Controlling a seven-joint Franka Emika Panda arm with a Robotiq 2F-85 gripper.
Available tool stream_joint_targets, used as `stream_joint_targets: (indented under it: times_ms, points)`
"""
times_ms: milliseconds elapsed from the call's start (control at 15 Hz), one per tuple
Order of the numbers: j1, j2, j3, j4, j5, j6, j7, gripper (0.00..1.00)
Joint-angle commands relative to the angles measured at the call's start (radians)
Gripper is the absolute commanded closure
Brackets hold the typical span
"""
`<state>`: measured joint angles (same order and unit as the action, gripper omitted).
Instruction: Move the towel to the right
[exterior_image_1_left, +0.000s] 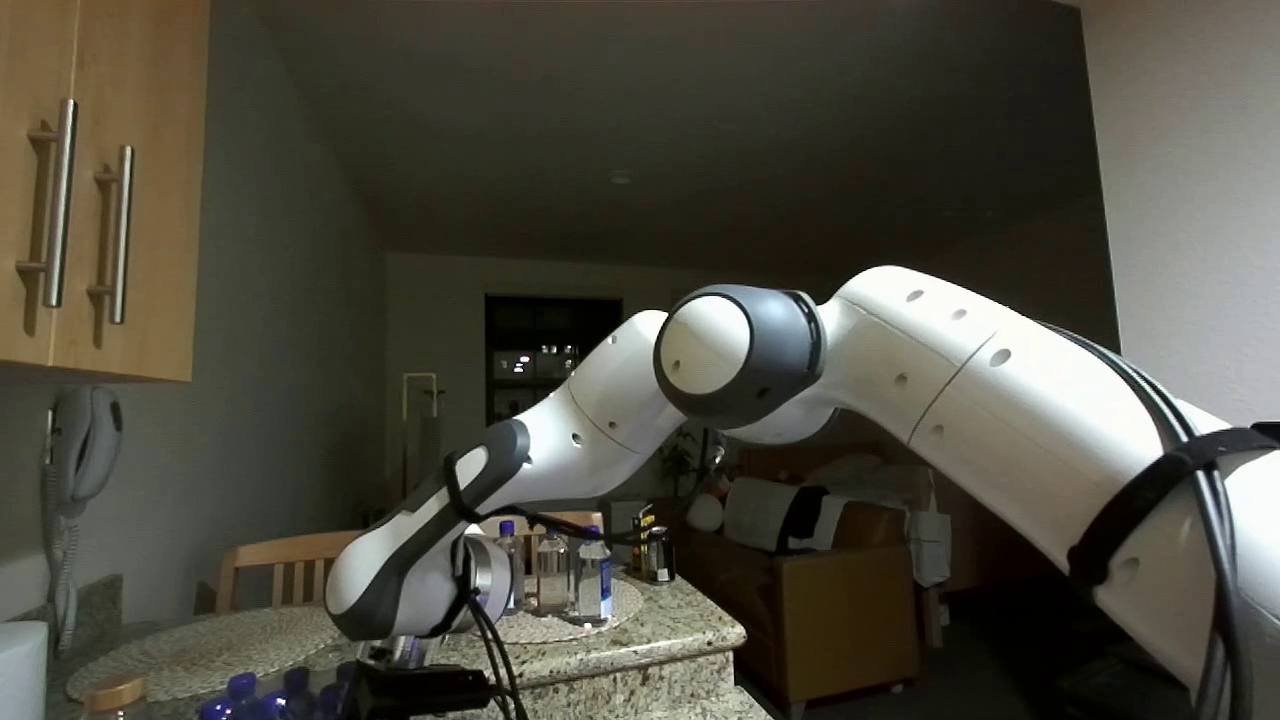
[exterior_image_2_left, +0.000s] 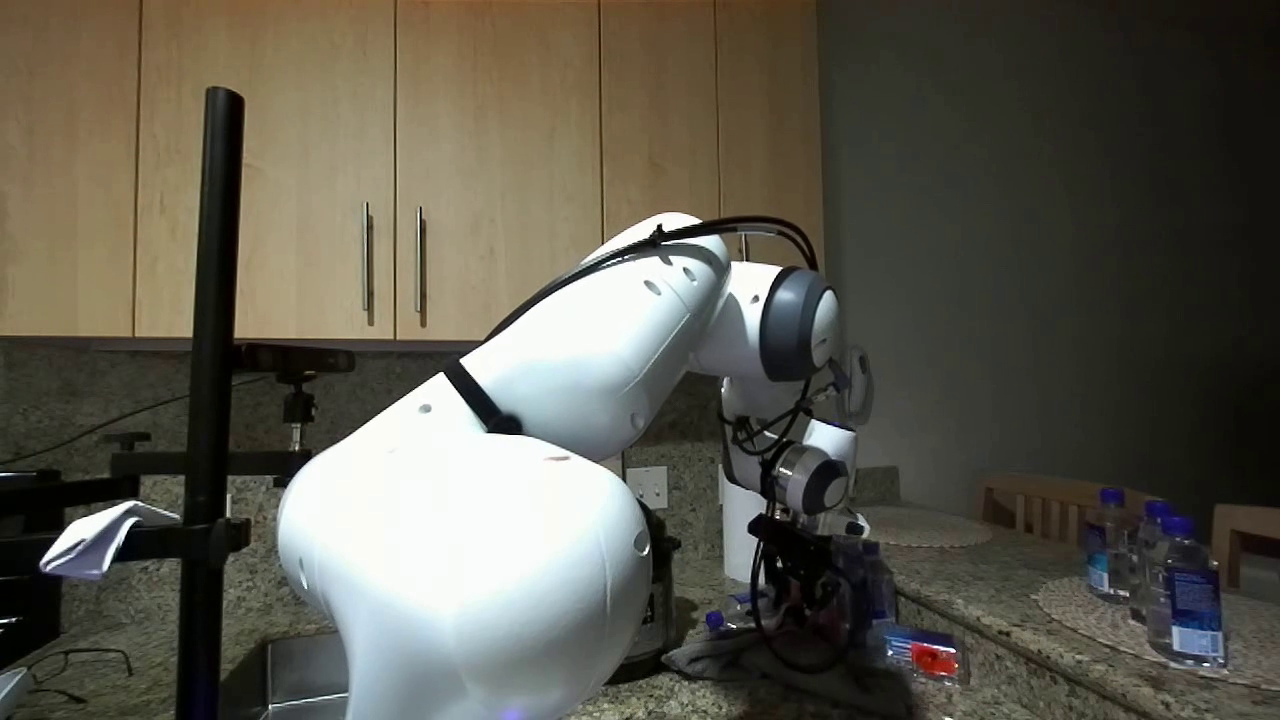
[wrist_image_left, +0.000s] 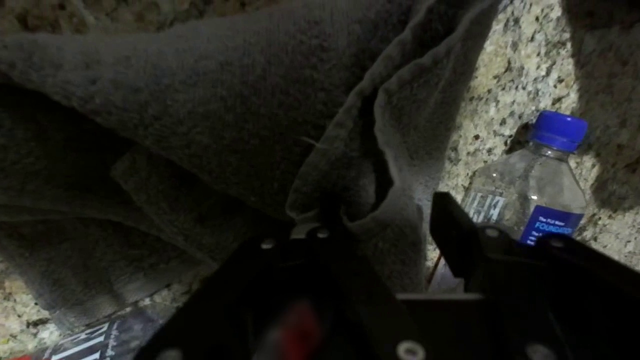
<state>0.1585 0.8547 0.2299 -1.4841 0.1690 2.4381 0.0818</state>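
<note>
The towel is grey and crumpled. It fills much of the wrist view (wrist_image_left: 225, 100) and lies on the granite counter below my gripper in an exterior view (exterior_image_2_left: 740, 655). My gripper (wrist_image_left: 387, 205) is open, with its two dark fingers apart. A folded edge of the towel shows between and beyond the fingers. The left finger is dark against the towel, and I cannot tell whether it touches it. The gripper also shows low over the towel in an exterior view (exterior_image_2_left: 808, 590). In an exterior view only the gripper's upper part shows, at the bottom edge, and the towel is out of view.
A clear bottle with a blue cap (wrist_image_left: 530, 185) lies right of the towel. Another bottle (wrist_image_left: 85, 345) lies at the wrist view's lower left. A raised granite ledge (exterior_image_2_left: 1000, 600) bears several bottles. A paper roll (exterior_image_2_left: 740, 530), dark appliance (exterior_image_2_left: 655, 610) and sink (exterior_image_2_left: 300, 670) stand nearby.
</note>
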Motion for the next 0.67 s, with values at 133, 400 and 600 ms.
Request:
stream_joint_targets:
  times_ms: [133,400,600]
  points:
    - [-0.007,0.004,0.008,0.004,0.026,-0.002,-0.034,0.90]
    - [0.005,-0.006,0.005,0.006,0.027,-0.005,-0.012,0.95]
    - [0.017,-0.021,0.004,0.002,0.031,-0.004,0.018,0.90]
